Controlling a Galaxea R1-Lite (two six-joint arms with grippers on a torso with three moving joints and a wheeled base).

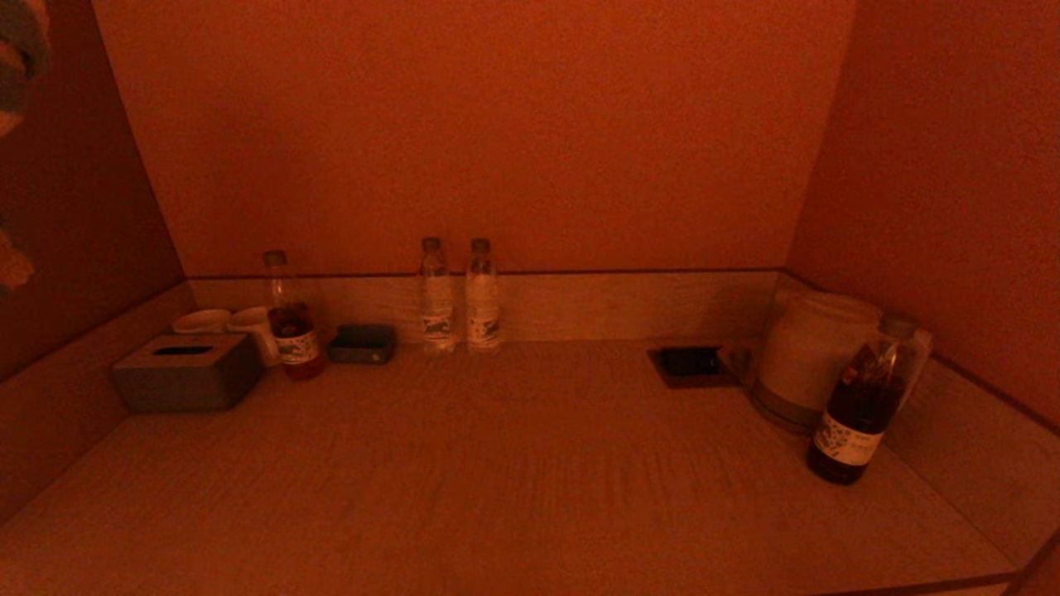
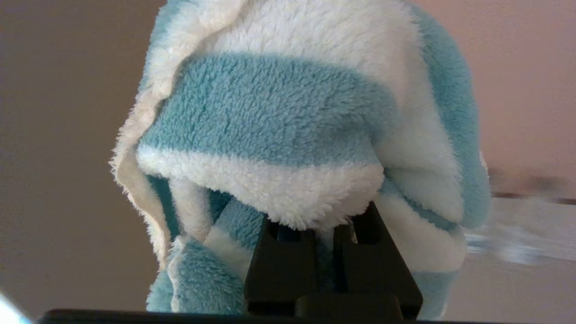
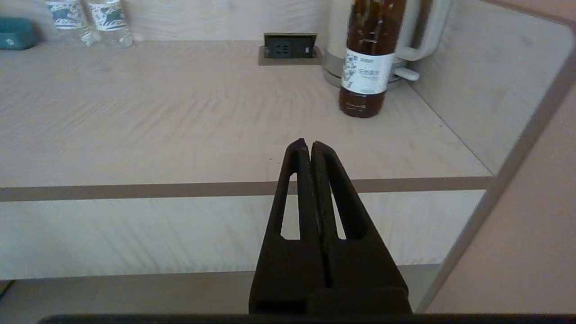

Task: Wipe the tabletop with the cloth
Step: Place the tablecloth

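In the left wrist view my left gripper (image 2: 326,225) is shut on a fluffy blue-and-white striped cloth (image 2: 288,117), which bunches over the fingertips and hides them. A bit of the cloth (image 1: 18,50) shows at the head view's top left corner, raised above the tabletop (image 1: 513,463). My right gripper (image 3: 307,145) is shut and empty, held just in front of the tabletop's front edge (image 3: 180,191), out of the head view.
Along the back stand a tissue box (image 1: 186,372), two cups (image 1: 240,324), a tea bottle (image 1: 291,319), a small dark box (image 1: 362,343) and two water bottles (image 1: 460,296). A socket plate (image 1: 689,364), a kettle (image 1: 807,360) and a dark bottle (image 1: 861,397) stand at right. Walls close in three sides.
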